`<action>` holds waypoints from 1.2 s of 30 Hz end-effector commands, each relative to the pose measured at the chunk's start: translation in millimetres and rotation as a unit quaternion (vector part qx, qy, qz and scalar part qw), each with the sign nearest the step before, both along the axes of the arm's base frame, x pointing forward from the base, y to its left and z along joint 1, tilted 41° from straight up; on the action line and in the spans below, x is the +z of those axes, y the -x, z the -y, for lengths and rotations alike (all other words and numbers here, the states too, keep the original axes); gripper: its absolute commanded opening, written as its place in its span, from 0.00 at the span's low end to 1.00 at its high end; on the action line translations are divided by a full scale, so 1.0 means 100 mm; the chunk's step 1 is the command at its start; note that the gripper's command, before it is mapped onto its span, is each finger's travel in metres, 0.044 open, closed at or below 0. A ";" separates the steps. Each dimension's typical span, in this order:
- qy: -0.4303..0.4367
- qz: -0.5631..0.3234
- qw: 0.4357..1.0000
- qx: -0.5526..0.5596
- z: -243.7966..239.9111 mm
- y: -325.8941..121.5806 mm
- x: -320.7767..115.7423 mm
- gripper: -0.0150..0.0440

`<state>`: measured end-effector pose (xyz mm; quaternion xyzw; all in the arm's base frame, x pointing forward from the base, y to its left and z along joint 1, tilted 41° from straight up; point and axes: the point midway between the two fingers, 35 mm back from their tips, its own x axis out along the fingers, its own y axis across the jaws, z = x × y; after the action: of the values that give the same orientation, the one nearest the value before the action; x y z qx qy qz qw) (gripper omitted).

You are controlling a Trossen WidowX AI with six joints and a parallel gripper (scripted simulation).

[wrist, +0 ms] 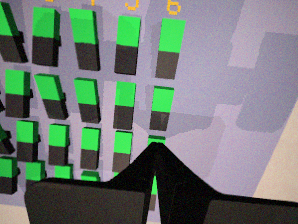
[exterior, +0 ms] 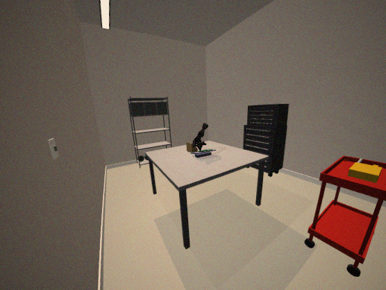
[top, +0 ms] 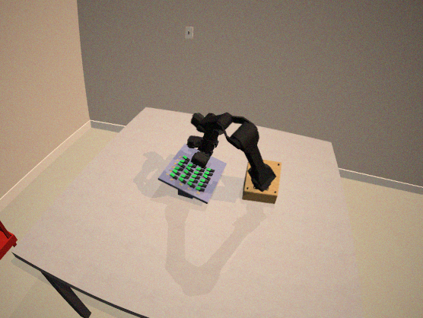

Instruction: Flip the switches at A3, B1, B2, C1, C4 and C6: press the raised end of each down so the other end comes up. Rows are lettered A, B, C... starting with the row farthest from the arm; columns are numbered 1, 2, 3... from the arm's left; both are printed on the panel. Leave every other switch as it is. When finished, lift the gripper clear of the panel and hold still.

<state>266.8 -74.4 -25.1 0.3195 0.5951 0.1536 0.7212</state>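
From my wrist view, the gripper [top: 200,164] [wrist: 156,147] sits at lower centre, jaws together on nothing, its tips over the column under the printed 6, the switch panel [top: 218,167] [wrist: 200,92] filling most of the frame.

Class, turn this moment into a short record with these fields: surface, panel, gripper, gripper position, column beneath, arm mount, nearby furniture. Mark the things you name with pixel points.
surface: pale table [top: 304,243] [exterior: 208,163]
panel: tilted blue switch panel [top: 217,169] [wrist: 200,95], green-and-black switches
gripper: shut, holding nothing
gripper position: fingertips over the panel
column beneath: 6
arm mount: wooden block [top: 262,197] [exterior: 189,147]
nearby furniture: red cart [exterior: 336,190], black drawer cabinet [exterior: 279,139], shelf rack [exterior: 149,99]
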 end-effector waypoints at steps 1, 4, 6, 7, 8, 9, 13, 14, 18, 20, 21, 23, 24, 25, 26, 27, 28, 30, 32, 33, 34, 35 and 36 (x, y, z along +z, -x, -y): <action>-0.002 -0.001 1.000 -0.002 -0.01 0.00 -0.01 0.25; -0.002 -0.001 1.000 -0.002 -0.01 0.00 -0.01 0.25; -0.002 -0.001 1.000 -0.002 -0.01 0.00 -0.01 0.25; -0.002 -0.001 1.000 -0.002 -0.01 0.00 -0.01 0.25; 0.000 0.000 1.000 0.000 0.01 0.01 0.01 0.25; 0.000 0.001 1.000 -0.002 0.06 0.02 0.07 0.25; 0.001 0.007 1.000 -0.010 0.36 0.17 0.45 0.25; 0.001 0.007 1.000 -0.011 0.38 0.18 0.48 0.25; 0.001 0.007 1.000 -0.011 0.38 0.18 0.48 0.25; 0.001 0.007 1.000 -0.011 0.31 0.14 0.56 0.25; 0.002 0.007 1.000 -0.011 0.23 0.09 0.66 0.25; 0.000 0.007 1.000 -0.011 0.02 0.01 0.89 0.25; -0.001 0.007 1.000 -0.011 -0.04 -0.01 0.95 0.25; -0.001 0.007 1.000 -0.011 -0.05 -0.01 0.97 0.25; -0.001 0.007 1.000 -0.011 -0.05 -0.01 0.97 0.25; -0.001 0.007 1.000 -0.011 -0.05 -0.01 0.97 0.25; -0.001 0.007 1.000 -0.011 -0.05 -0.01 0.97 0.25; -0.001 0.007 1.000 -0.011 -0.05 -0.01 0.97 0.25; -0.001 0.007 1.000 -0.011 -0.05 -0.01 0.97 0.25; -0.001 0.007 1.000 -0.011 -0.05 -0.01 0.97 0.25; -0.001 0.007 1.000 -0.011 -0.05 -0.01 0.97 0.25; -0.001 0.007 1.000 -0.011 -0.05 -0.01 0.97 0.25; -0.001 0.007 1.000 -0.011 -0.05 -0.01 0.97 0.25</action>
<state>267.5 -70.0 70.0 0.3228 0.5871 0.1495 0.7272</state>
